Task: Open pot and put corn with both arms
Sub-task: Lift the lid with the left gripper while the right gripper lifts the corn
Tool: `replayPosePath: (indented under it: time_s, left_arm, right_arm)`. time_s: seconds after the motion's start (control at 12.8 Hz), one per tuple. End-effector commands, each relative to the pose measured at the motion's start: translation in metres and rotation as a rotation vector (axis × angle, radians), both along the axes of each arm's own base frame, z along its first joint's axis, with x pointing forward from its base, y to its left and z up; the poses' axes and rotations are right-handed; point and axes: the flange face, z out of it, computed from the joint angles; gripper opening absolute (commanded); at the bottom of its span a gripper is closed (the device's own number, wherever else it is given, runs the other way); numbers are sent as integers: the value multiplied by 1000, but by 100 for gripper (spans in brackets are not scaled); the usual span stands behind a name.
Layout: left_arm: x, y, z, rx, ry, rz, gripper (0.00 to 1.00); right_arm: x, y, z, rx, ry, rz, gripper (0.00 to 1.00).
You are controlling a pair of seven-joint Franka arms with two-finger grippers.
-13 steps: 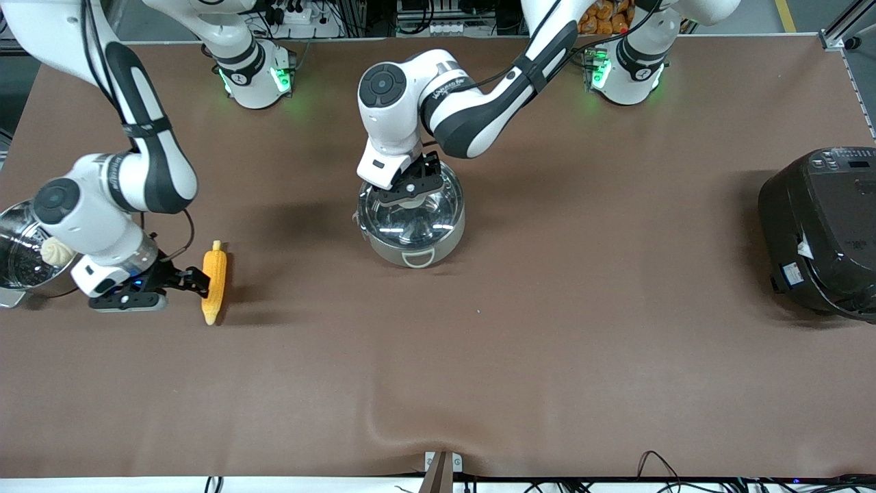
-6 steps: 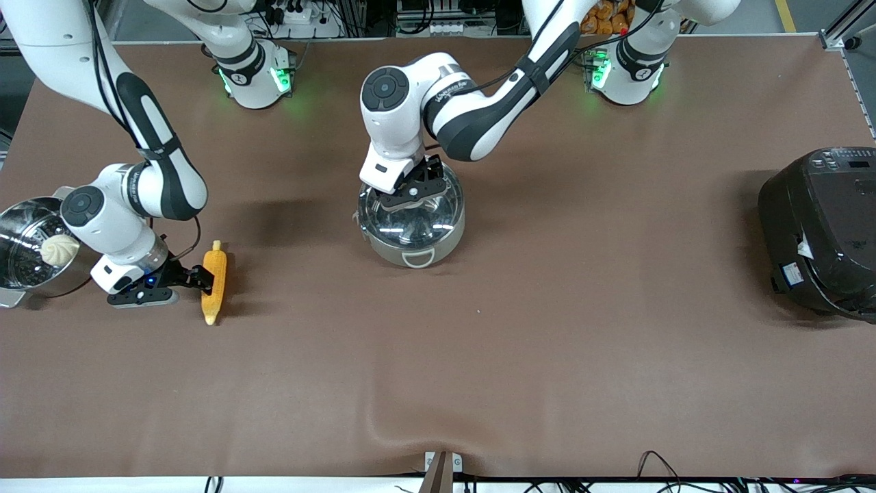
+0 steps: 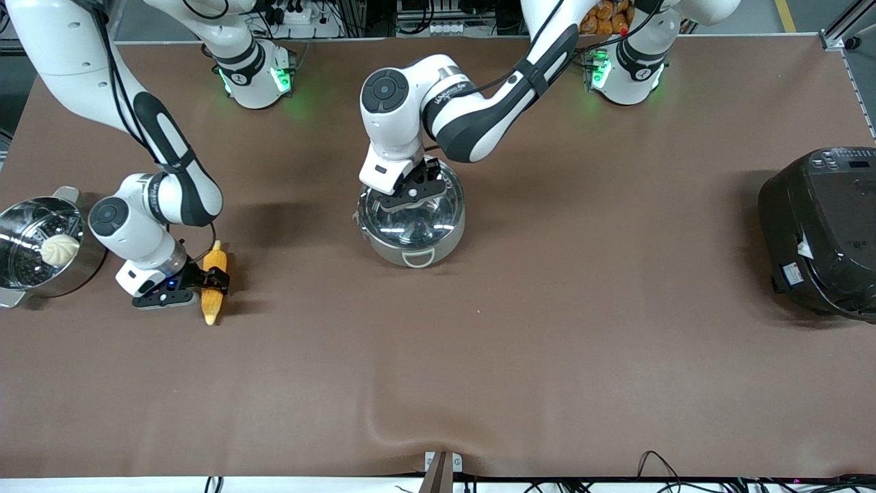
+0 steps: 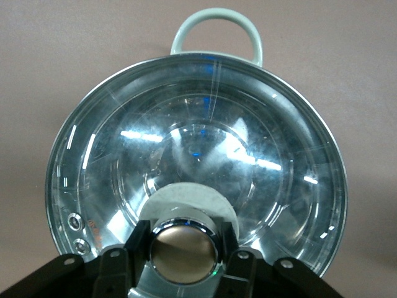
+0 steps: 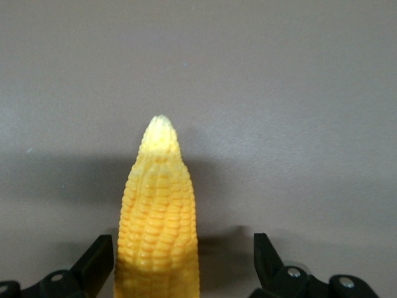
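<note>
My left gripper (image 4: 184,251) clamps the knob (image 4: 184,250) on the pot (image 3: 412,220) mid-table, its far rim hidden by my wrist; right gripper (image 5: 183,257) spread around the corn (image 3: 213,283), steamer (image 3: 33,248) beside

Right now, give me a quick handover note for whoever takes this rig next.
Left gripper: shut on the lid knob; lid still on the pot at mid-table.
Right gripper: open, fingers either side of the corn, which lies on the table toward the right arm's end, beside the steamer pot.
Done: both arms in position.
Left: lift the lid, grip the corn, drop it in the pot.
</note>
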Motion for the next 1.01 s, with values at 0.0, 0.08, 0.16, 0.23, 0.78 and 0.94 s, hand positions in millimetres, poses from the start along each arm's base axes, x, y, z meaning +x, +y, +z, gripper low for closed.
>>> replayPosePath:
  time_s: [0.0, 0.08, 0.16, 0.23, 0.78, 0.94]
  left_arm:
    - [-2, -3, -2, 16, -12, 1, 13]
    - [-2, -3, -1, 16, -13, 3, 0]
    - [-2, -3, 1, 15, -14, 3, 0]
    - [-1, -2, 5, 12, -15, 5, 0]
    - [-4, 18, 77, 3, -48, 25, 0]
    - [2, 43, 111, 31, -51, 26, 0]
  right_arm:
    - [-2, 7, -5, 4, 3, 12, 100]
    - [-4, 8, -6, 6, 7, 6, 98]
    - [-4, 8, -6, 7, 9, 1, 85]
    - [-4, 8, -6, 7, 11, 0, 78]
    - [-1, 7, 31, 14, 27, -8, 22]
    - [3, 7, 47, 18, 30, -30, 15]
